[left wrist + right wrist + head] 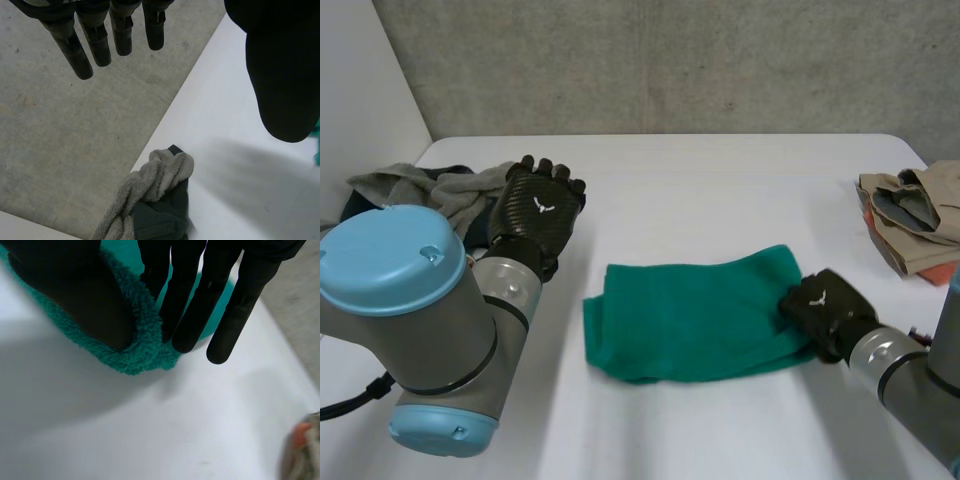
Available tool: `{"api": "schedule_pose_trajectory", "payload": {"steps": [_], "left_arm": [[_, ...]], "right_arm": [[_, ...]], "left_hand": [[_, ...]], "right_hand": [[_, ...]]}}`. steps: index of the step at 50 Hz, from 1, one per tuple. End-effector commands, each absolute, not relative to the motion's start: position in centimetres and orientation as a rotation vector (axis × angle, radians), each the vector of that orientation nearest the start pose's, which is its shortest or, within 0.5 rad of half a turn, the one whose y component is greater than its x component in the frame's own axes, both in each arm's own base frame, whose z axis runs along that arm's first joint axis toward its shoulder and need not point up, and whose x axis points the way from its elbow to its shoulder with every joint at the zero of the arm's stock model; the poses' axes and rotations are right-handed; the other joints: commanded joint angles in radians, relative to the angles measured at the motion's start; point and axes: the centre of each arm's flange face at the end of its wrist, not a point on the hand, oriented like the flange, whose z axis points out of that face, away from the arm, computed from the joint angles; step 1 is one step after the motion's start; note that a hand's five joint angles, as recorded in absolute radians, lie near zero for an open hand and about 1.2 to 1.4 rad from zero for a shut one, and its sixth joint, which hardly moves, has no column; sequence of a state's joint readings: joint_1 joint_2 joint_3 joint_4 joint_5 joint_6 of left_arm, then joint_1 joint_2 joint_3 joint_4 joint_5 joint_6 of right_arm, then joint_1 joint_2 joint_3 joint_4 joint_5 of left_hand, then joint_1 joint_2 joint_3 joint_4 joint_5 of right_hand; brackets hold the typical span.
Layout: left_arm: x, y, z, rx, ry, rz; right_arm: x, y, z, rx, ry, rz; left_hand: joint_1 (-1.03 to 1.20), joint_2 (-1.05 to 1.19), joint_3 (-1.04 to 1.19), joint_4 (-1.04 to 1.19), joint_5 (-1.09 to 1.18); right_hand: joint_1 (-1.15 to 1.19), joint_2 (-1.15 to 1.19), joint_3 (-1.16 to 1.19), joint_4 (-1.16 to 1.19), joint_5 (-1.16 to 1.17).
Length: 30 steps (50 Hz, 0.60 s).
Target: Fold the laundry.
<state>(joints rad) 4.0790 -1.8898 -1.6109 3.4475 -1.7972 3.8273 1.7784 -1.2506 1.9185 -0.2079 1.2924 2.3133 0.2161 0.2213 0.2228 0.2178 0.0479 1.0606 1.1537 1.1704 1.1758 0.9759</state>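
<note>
We see the towel (pixel 695 320) lying folded at the middle of the table (pixel 720 180). The right hand (pixel 825 310) sits at its 3 o'clock edge, thumb and straight fingers pinching the hem. The left hand (pixel 535 210) hangs at 10 o'clock, fingers straight, holding nothing, beside a grey pile (pixel 420 190). A tan pile (pixel 915 215) lies at 3 o'clock.

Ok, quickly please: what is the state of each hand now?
Left hand: open, fingers straight, holding nothing.
Right hand: closed on the edge of the green terry towel, pinched between thumb and fingers.
</note>
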Motion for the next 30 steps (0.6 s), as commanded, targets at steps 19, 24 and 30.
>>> {"api": "schedule_pose_trajectory", "payload": {"steps": [19, 24, 30], "left_arm": [[-28.9, -22.6, 23.0, 1.06, 1.821, -2.022], [-29.4, -22.6, 23.5, 1.033, 1.836, -2.073], [-30.9, -22.0, 25.1, 0.945, 1.925, -2.227]], "right_arm": [[35.4, -13.9, 14.3, -1.803, 1.434, -1.769], [33.2, -17.8, 17.4, -1.442, 1.68, -1.823], [29.7, -21.5, 21.1, -0.924, 1.817, -1.768]], "left_hand": [[-0.006, -0.011, -0.012, -0.007, -0.012], [0.003, -0.002, -0.003, 0.002, -0.003], [0.021, 0.016, 0.014, 0.019, 0.015]], "right_hand": [[-0.886, -0.979, -0.996, -1.001, -0.976], [-0.886, -0.979, -0.996, -1.001, -0.976], [-0.886, -0.979, -0.996, -1.001, -0.976]]}}
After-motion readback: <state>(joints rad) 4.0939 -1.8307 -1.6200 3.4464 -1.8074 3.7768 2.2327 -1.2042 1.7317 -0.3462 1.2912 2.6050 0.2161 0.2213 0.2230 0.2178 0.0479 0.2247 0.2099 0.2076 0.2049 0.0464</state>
